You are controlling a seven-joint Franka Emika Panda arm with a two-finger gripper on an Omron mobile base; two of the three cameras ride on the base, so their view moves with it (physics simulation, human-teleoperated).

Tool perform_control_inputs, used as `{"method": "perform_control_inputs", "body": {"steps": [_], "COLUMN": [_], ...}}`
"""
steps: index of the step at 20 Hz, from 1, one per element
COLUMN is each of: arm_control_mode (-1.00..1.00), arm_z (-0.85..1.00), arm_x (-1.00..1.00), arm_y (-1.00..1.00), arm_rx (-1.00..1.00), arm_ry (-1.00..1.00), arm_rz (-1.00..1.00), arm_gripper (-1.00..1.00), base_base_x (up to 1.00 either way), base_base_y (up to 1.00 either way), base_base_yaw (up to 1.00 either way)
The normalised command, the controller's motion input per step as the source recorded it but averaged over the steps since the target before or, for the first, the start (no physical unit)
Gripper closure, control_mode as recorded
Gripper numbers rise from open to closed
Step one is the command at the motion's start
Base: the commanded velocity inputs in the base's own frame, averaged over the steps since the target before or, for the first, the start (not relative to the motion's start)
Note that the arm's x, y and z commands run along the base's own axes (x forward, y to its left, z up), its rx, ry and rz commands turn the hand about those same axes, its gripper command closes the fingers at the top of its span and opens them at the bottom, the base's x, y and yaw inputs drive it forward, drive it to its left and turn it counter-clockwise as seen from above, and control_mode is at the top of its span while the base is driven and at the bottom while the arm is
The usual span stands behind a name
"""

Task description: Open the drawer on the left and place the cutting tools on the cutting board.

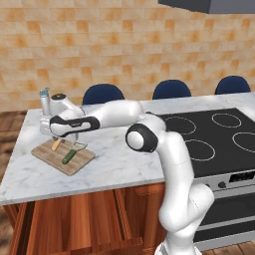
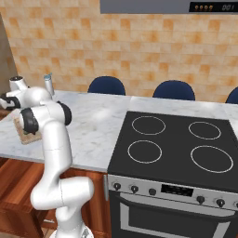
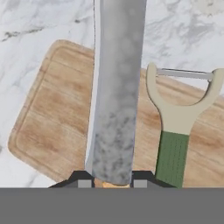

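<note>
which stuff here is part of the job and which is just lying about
Part of the job:
- knife, held in the tool over the board
- peeler, lying on the board
- cutting board

Just lying about:
- bottle on the counter
- stove
- blue chairs

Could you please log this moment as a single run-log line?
gripper: shut on knife | knife: held over cutting board | peeler: lying on board | drawer: open

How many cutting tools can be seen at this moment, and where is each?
2. The knife is held between the gripper's fingers above the cutting board. The peeler lies on the board beside it. None seems hidden.
</note>
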Motion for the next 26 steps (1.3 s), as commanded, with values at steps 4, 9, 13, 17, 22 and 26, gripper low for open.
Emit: {"method": "perform_control_inputs", "body": {"steps": [4,9,13,17,22,26], "arm_control_mode": [-1.0,-1.0,-1.0,-1.0,-1.0,-1.0], "arm_z": [-0.29,-0.11,0.01,0.04,0.01,0.0], "arm_x": [0.21,0.17,-0.1,-0.38,-0.97,-1.0], "arm_y": [0.0,0.0,-0.14,-0.44,-1.0,-1.0], "arm_rx": [0.0,0.0,0.01,0.02,0.16,0.18], "arm_ry": [0.0,0.0,-0.03,-0.08,-0.21,-0.2], "arm_rz": [0.0,0.0,0.0,0.0,0.0,0.0], "arm_gripper": [1.0,-1.0,-1.0,-1.0,-1.0,-1.0], "base_base_x": [0.0,0.0,0.0,0.0,0.0,0.0], "base_base_y": [0.0,0.0,0.0,0.0,0.0,0.0], "base_base_yaw": [0.0,0.0,0.0,0.0,0.0,0.0]}}
